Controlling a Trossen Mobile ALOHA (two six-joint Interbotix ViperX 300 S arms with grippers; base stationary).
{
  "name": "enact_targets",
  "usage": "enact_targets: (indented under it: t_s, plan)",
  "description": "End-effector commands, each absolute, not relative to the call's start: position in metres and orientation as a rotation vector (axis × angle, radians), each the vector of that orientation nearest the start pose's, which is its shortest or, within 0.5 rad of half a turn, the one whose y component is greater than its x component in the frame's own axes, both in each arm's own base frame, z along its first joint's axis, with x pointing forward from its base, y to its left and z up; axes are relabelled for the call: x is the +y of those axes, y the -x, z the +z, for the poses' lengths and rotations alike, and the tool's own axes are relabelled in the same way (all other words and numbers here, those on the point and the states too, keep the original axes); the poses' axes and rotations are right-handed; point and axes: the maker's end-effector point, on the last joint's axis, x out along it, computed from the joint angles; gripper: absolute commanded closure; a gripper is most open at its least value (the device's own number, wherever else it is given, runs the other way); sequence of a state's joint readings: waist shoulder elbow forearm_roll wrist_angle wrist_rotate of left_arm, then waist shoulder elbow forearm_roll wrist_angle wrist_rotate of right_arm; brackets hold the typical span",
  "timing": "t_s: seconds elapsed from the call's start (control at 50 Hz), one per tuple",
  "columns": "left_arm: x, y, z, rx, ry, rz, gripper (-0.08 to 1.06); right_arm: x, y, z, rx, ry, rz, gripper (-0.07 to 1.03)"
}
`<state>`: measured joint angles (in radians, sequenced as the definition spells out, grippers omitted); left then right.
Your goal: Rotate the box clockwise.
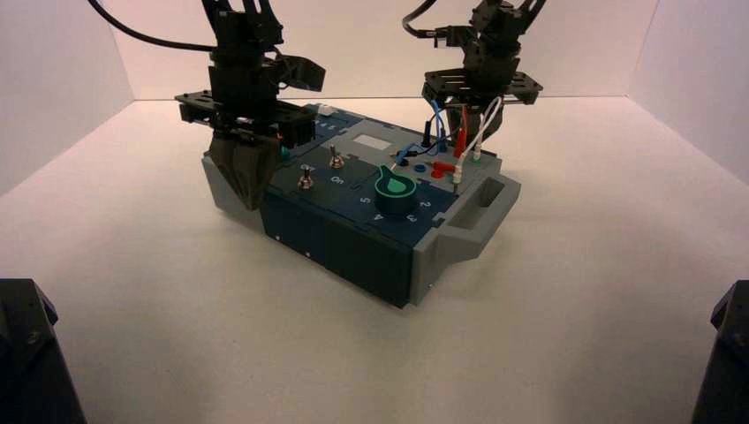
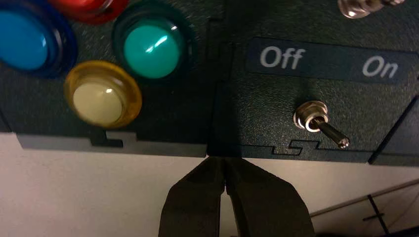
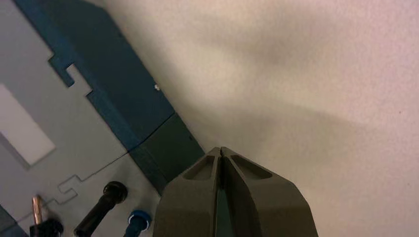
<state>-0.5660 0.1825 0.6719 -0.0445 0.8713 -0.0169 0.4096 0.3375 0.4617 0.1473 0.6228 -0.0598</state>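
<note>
In the overhead view, the left pincer (image 1: 252, 205) hides most of the coloured buttons. The right pincer's tips are hidden behind the wires (image 1: 484, 128). In the left wrist view, the red button (image 2: 89, 6) is cut off by the edge.

A pale, off-white table (image 1: 221, 353) extends in front of the box (image 1: 353, 194), behind it and off to both its sides. The box lies directly on it, turned at a slant, and soft shadows fall on the surface around the box.
</note>
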Motion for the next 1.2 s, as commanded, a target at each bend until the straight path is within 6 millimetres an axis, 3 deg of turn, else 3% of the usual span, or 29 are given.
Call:
enact_targets:
  t_s: [0.02, 0.12, 0.5, 0.94, 1.2]
  plan:
    - [-0.169, -0.277, 0.021, 1.568, -0.367, -0.398, 1.01, 0.199, -0.317, -0.006, 1.467, 0.23, 0.438, 0.99]
    - [-0.175, -0.297, 0.02, 1.531, -0.349, -0.397, 1.01, 0.207, -0.303, -0.001, 1.47, 0.24, 0.46, 0.99]
    - [-0.191, -0.334, 0.024, 1.466, -0.345, -0.407, 1.01, 0.234, -0.282, 0.021, 1.437, 0.223, 0.523, 0.99]
    - [-0.203, -0.356, 0.034, 1.417, -0.347, -0.426, 1.01, 0.244, -0.273, 0.062, 1.373, 0.17, 0.558, 0.99]
    - [-0.19, -0.35, 0.036, 1.425, -0.348, -0.411, 1.01, 0.228, -0.262, 0.042, 1.421, 0.18, 0.525, 0.99]
